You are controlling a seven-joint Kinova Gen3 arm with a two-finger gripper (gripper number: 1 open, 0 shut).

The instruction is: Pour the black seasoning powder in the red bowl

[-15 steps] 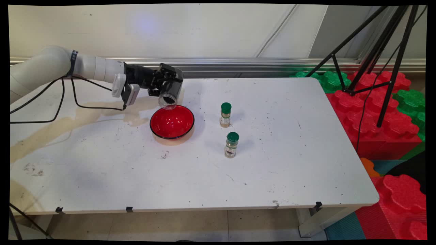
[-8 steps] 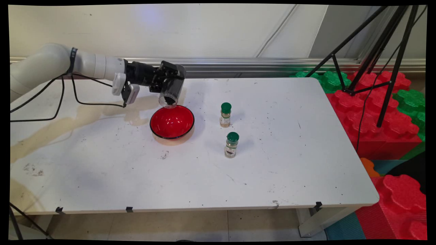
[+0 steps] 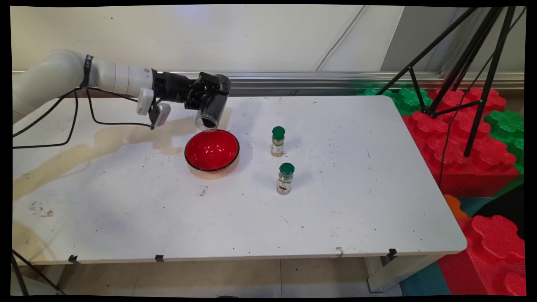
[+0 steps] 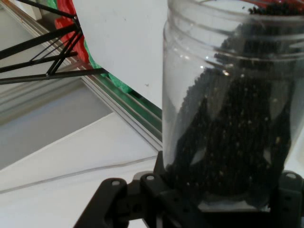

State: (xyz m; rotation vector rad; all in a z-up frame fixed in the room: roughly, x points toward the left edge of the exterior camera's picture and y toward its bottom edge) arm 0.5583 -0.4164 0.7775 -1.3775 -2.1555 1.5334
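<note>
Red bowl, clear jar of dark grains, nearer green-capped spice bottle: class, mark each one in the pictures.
red bowl (image 3: 212, 151), main view, on its inner wall.
clear jar of dark grains (image 4: 228, 118), hand view, on its glass side.
nearer green-capped spice bottle (image 3: 285, 179), main view, on its label.

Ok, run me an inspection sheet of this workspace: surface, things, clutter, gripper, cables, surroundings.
Surface: white table, tan stains at left, dark specks scattered.
Things: clear jar of dark grains, lidless, tilted mouth-down above the red bowl's far rim.
Clutter: two green-capped spice jars, far and near, upright, right of the bowl.
Gripper: gripper shut on the jar.
Cables: black cables hanging from the arm.
Surroundings: black tripod, red and green foam blocks, wall behind.
</note>
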